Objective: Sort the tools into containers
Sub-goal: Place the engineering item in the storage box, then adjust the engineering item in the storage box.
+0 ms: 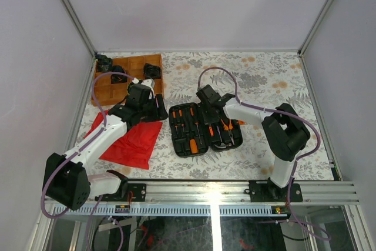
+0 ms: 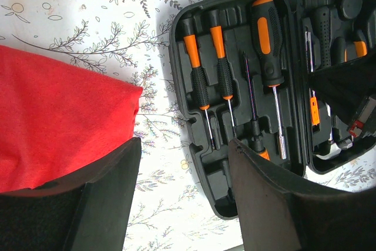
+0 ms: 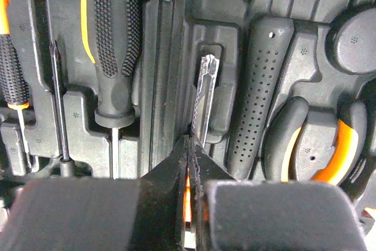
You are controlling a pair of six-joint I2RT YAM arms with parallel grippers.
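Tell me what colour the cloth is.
The cloth is plain red, shown best in the left wrist view.

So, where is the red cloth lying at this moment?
In the top view the red cloth lies on the left side of the table, just in front of the wooden tray and left of the open tool case.

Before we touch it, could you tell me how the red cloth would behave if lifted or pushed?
The cloth lies flat with a creased edge, so it would probably drape limply. It looks thin, so likely light. Pushed, it may bunch up rather than slide.
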